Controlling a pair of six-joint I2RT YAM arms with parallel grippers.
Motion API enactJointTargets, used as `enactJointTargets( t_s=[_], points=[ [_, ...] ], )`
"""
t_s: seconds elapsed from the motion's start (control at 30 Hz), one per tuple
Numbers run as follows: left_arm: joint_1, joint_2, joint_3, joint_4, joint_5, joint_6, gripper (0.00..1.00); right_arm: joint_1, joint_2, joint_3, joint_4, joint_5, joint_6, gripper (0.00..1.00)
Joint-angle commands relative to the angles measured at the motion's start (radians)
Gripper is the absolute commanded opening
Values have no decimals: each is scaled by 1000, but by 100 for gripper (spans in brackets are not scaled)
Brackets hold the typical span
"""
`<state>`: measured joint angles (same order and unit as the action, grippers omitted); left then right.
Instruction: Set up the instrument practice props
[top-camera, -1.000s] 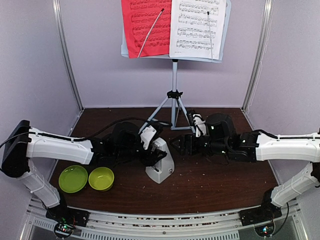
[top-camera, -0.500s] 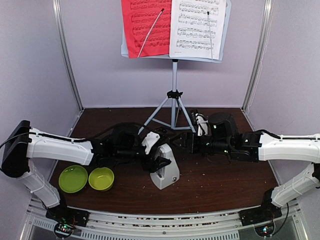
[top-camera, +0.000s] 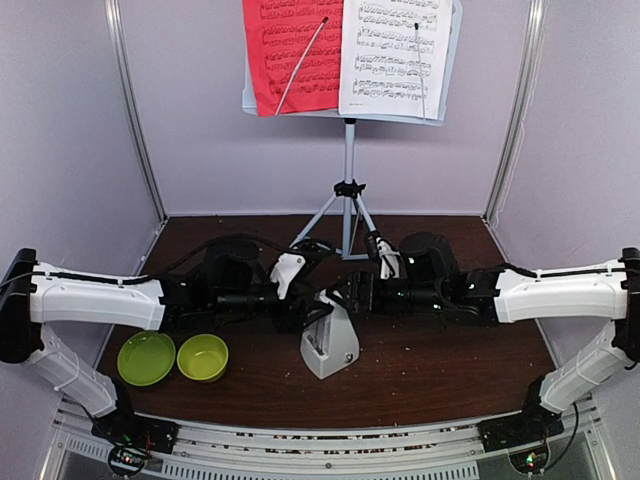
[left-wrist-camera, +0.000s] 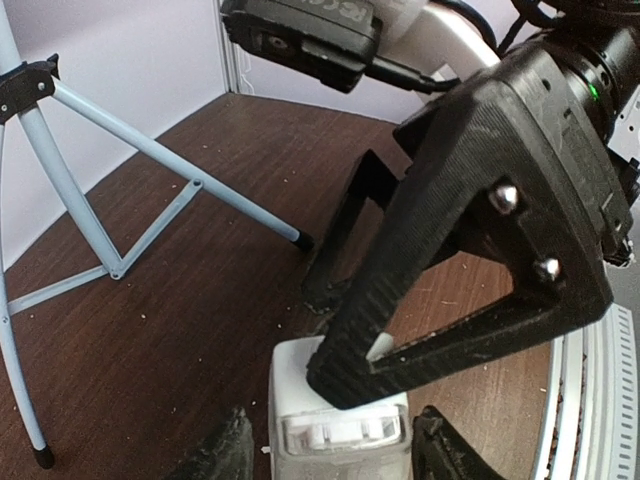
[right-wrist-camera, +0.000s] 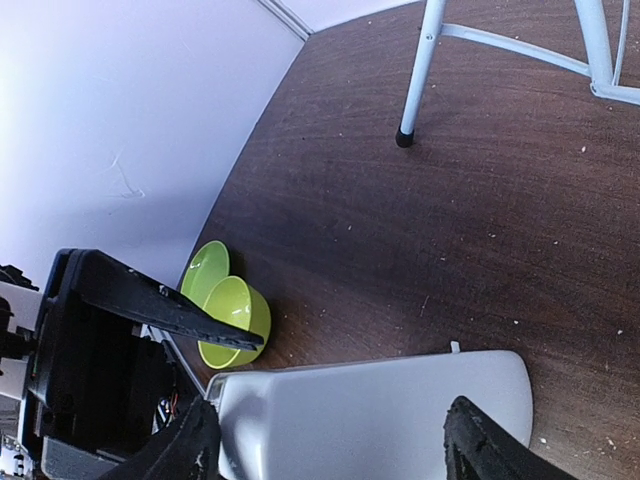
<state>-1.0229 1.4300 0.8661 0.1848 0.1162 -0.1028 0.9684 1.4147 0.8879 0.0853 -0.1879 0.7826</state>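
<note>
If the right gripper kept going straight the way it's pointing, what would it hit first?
The metronome. It sits between the right gripper's jaws, so pushing on would likely press the gripper into its body almost at once, though depth is unclear.

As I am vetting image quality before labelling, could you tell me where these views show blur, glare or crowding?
Top external view: evenly lit, sharp; staves on the red sheet and white sheet show clearly. Left wrist view: the right gripper looms close, blocking much; the metronome beneath looks soft. Right wrist view: the wall is washed out.
</note>
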Motion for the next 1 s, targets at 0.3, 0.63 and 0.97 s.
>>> enactJointTargets(
  t_s=[0.3, 0.63, 0.97],
  points=[
    [-5, -5, -10, 5, -14, -11, 46, -6, 7, -35, -30, 14, 9, 71],
    [-8, -49, -60, 19, 10, 1, 21, -7, 35, -28, -173, 74, -96, 66],
    [-28, -78, -97, 17, 11, 27, 16, -23, 49, -74, -218, 106, -119, 57]
  ],
)
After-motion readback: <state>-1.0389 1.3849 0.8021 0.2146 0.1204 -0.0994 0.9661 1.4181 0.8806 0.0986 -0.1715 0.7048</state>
